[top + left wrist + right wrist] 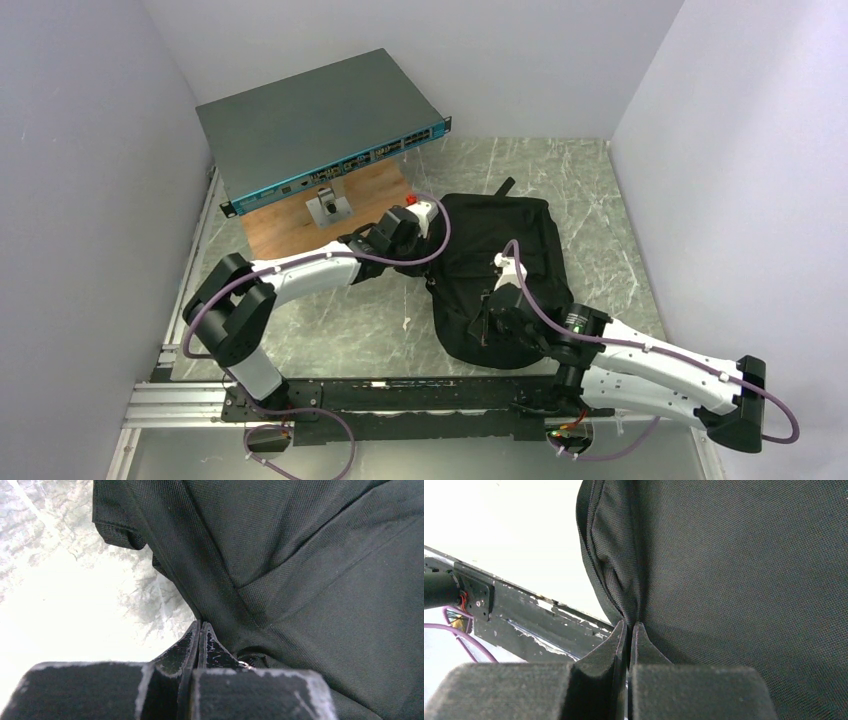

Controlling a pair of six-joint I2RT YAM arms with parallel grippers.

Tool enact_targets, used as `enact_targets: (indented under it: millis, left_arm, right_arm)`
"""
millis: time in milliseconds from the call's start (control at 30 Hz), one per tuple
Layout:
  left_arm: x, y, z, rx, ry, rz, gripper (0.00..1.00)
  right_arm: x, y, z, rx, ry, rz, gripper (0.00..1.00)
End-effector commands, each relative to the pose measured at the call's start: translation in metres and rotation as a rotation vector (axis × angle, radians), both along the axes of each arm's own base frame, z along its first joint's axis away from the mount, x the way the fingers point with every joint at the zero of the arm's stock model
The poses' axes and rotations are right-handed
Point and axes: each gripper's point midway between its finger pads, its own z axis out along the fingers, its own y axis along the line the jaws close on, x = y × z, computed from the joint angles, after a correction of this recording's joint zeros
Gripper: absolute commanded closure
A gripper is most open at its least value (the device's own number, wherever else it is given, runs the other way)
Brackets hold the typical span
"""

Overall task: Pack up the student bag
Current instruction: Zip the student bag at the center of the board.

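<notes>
The black fabric student bag (500, 270) lies on the marble table between my two arms. My left gripper (432, 232) is at its left upper edge, shut on a fold of the bag's fabric (215, 605); a small metal ring shows beside the fingers (215, 650). My right gripper (483, 322) is at the bag's near left edge, shut on a pinched fold of bag fabric (624, 595). The bag fills most of the right wrist view (734, 580). What is inside the bag is hidden.
A flat grey network switch box (320, 130) rests tilted on a wooden block (320, 215) at the back left. Grey walls close in the left, back and right. A black mounting rail (400, 395) runs along the near edge, also in the right wrist view (524, 625).
</notes>
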Motion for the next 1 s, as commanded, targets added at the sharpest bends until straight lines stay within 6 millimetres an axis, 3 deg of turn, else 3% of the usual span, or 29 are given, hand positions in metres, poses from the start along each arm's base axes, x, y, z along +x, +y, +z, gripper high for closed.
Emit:
enact_targets:
  millis: [0, 133, 167, 333, 467, 600, 833, 900, 967]
  left_arm:
    - [0.042, 0.043, 0.028, 0.091, -0.161, 0.138, 1.0]
    - [0.025, 0.043, 0.048, 0.046, -0.153, 0.087, 0.99]
    - [0.021, 0.043, 0.054, 0.032, -0.156, 0.077, 0.94]
    - [0.003, 0.055, 0.084, -0.036, -0.214, 0.06, 0.45]
    - [-0.019, 0.069, 0.103, -0.108, -0.257, 0.056, 0.23]
    - [-0.042, 0.084, 0.113, -0.167, -0.275, 0.053, 0.16]
    - [-0.074, 0.106, 0.111, -0.233, -0.282, 0.066, 0.12]
    - [-0.077, 0.112, 0.108, -0.245, -0.283, 0.09, 0.1]
    - [-0.08, 0.118, 0.103, -0.253, -0.271, 0.123, 0.09]
  right_arm:
    - [-0.023, 0.002, -0.005, 0.007, 0.08, 0.086, 1.0]
    - [-0.016, 0.007, 0.014, 0.062, 0.029, 0.07, 1.0]
    - [-0.012, 0.009, 0.021, 0.076, 0.009, 0.063, 1.0]
    - [0.015, 0.023, 0.05, 0.096, -0.113, 0.048, 1.0]
    - [0.036, 0.038, 0.064, 0.063, -0.153, 0.071, 1.0]
    - [0.046, 0.064, 0.069, 0.08, -0.161, 0.154, 1.0]
    - [0.071, 0.121, 0.101, 0.202, -0.2, 0.261, 1.0]
    - [0.075, 0.135, 0.098, 0.219, -0.182, 0.299, 1.0]
    - [0.077, 0.144, 0.084, 0.188, -0.15, 0.334, 1.0]
